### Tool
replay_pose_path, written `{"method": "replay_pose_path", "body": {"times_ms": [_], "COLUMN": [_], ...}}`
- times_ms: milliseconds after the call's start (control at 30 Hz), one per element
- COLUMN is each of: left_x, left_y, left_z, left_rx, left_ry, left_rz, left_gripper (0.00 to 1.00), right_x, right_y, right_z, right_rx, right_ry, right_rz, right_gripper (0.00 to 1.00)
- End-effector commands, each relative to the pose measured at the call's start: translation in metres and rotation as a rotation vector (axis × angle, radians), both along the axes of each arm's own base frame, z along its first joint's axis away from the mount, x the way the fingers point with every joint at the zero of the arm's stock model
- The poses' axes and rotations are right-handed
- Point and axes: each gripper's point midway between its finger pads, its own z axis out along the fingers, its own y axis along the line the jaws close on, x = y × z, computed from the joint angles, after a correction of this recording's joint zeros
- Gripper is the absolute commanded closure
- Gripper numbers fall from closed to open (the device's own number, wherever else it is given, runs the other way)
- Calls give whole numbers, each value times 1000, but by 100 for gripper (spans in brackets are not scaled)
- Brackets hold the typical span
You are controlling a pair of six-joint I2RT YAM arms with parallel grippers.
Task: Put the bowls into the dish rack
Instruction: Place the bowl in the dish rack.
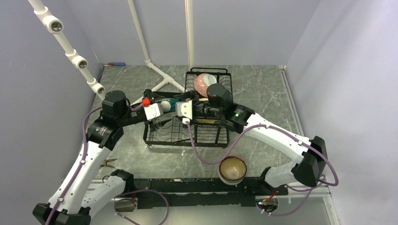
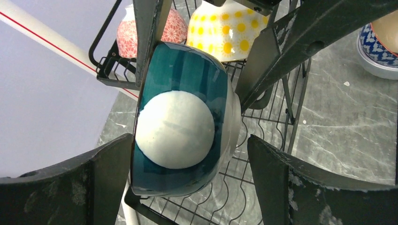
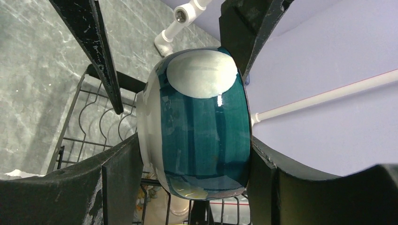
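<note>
Teal-and-white ceramic bowl (image 3: 202, 131) I'm pinching between right gripper (image 3: 195, 143) fingers, left gripper (image 2: 190, 140) gaping wide around it; slick glaze maybe slipping, dropping onto black wire dish rack (image 1: 211, 144).

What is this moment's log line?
right gripper: grips teal bowl over dish rack | left gripper: open around it | in rack: pink bowl, yellow bowl

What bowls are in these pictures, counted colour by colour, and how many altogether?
teal-and-white bowl: 1
pink-patterned bowl: 1
yellow-dotted bowl: 1
dark blue-patterned bowl: 1
Total: 4 bowls in view
</note>
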Motion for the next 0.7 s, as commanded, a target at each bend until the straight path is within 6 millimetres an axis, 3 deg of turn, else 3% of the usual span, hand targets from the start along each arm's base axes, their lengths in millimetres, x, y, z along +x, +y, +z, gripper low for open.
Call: {"method": "replay_pose_path", "body": {"times_ms": [0,133,400,567,667], "left_x": [3,4,11,13,12], "left_y": [-6,-7,-6,-4,-6], "left_z": [16,13,12,11,9], "left_rx": [-35,-16,-1,18,17], "left_ry": [-66,-75,-114,-115,-98], "left_rz": [-32,-48,-23,-18,-27], "left_gripper": [6,14,18,39,64], "right_x": [0,2,2,3,3], "right_y": [6,8,9,9,9], "right_z": [61,61,58,56,57], "right_rx": [132,133,116,113,117], "right_ry": [-97,-94,-67,-57,-55], "right_rz": [19,15,18,11,9], "right_gripper": [100,100,100,100,100]}}
